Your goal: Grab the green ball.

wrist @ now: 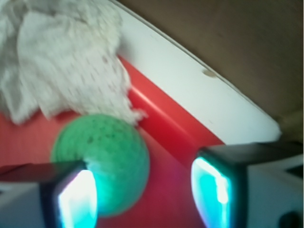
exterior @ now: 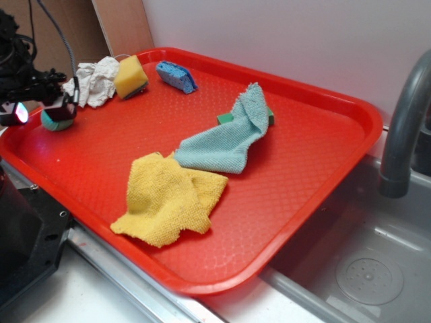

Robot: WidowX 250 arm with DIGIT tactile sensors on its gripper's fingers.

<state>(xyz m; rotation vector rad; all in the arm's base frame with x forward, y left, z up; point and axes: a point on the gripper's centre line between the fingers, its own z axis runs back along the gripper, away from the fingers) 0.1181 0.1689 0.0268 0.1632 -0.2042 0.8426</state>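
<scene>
Hovering at the tray's (exterior: 323,202) far-left corner, pincer (wrist: 147,194) has jaws apart, nothing clamped. Green ball (wrist: 107,156) lies on the red tray just beside the white crumpled cloth (wrist: 61,61), overlapping the left finger (wrist: 76,199) in wrist view; contact unclear.

Black arm with looping grey cables, tool (wrist: 145,194) with glowing teal-lit black pads (wrist: 78,199)

Looks like a mock kitchen sink station: grey faucet (exterior: 404,128) over a steel sink (exterior: 350,269) with a round drain (exterior: 370,276), plain white wall (exterior: 303,40) behind, red tray (exterior: 323,195) strewn with sponges (exterior: 130,77) and cloths (exterior: 168,200).
</scene>
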